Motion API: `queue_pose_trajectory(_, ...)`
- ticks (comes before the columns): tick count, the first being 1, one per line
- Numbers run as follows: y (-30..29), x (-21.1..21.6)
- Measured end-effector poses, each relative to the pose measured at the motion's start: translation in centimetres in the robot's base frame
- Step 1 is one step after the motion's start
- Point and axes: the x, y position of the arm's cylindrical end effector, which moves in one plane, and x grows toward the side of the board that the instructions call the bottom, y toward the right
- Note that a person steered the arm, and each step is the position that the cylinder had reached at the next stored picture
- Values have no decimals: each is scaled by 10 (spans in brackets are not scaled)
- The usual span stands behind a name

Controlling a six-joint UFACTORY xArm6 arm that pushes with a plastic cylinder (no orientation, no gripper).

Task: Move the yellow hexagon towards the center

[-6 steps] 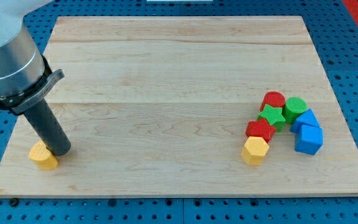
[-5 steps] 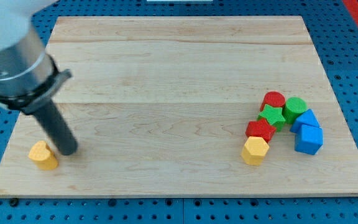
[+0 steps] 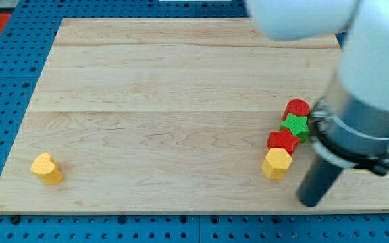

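Note:
The yellow hexagon (image 3: 277, 163) lies at the lower right of the wooden board (image 3: 181, 81). My tip (image 3: 310, 201) is on the board just to the right of and below the hexagon, a short gap away, not touching it. A red block (image 3: 283, 141) touches the hexagon's upper side. Above it sit a green star (image 3: 294, 125) and a red cylinder (image 3: 296, 109). The arm's body hides the blocks further right.
A yellow heart-shaped block (image 3: 46, 168) lies near the board's lower left corner. The board's bottom edge runs close under my tip. A blue pegboard surrounds the board.
My tip has swept from beside the yellow heart block at the lower left across to the lower right, beside the yellow hexagon. The arm now covers the green cylinder and blue blocks. No block has moved.

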Motion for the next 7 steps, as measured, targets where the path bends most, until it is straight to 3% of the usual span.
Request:
queue_pose_trajectory(2,-13,-29)
queue_pose_trajectory(7,-141,-102)
